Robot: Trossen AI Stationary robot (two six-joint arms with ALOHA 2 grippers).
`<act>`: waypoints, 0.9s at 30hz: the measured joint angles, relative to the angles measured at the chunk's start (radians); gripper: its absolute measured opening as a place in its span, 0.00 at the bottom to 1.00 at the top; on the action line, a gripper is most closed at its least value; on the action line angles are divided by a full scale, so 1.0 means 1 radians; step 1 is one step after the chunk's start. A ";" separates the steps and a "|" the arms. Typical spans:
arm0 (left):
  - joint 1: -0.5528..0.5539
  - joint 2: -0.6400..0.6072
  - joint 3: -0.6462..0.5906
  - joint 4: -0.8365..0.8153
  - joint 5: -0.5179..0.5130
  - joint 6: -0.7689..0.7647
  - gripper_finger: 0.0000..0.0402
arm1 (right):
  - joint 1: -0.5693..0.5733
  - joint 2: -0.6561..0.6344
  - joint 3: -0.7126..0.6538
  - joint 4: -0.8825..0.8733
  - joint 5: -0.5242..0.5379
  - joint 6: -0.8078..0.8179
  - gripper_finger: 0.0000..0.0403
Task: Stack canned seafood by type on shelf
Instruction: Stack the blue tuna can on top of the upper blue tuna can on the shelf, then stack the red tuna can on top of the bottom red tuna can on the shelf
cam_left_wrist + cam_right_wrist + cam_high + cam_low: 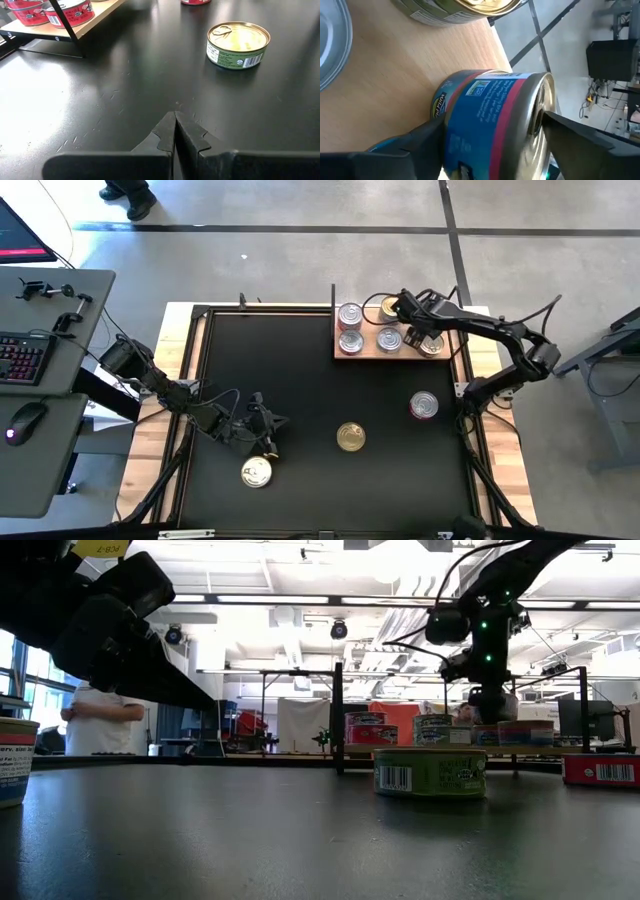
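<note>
The wooden shelf (368, 327) stands at the mat's far right and bears several tins on their bases, silver-lidded (350, 315) and gold (390, 308). A blue-and-red tin (485, 100) sits at the shelf's right end (433, 345). My right gripper (490, 125) hovers over it, open wide, with a finger at either end of the tin. On the mat lie a red-sided tin (424, 406), a gold-lidded green tin (351, 437) (238, 44) and one more (257, 472). My left gripper (175, 120) is shut low over the mat at its left, empty. My right gripper comes slanting down from the right. One fingertip (555, 125) stands at the rim of the blue-and-red tin's gold lid (540, 95), the other (427, 137) at its opposite end. Whether either finger touches the tin, I cannot tell.
A large black mat (300, 360) covers the table, with black frame rails round it. The shelf has thin black posts (333, 300). A desk with a keyboard (25, 355) stands at the left. A person (100, 720) stands beyond the table.
</note>
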 joint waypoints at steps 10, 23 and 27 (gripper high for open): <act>0.000 0.000 0.000 0.000 0.000 0.000 0.00 | -0.018 0.000 0.000 -0.005 -0.010 0.021 0.80; 0.000 0.000 0.000 0.000 0.000 0.001 0.00 | -0.019 0.002 0.099 -0.156 -0.072 0.070 0.80; 0.000 -0.003 0.000 0.000 0.000 -0.001 0.00 | -0.007 -0.007 0.138 -0.179 -0.125 0.106 0.80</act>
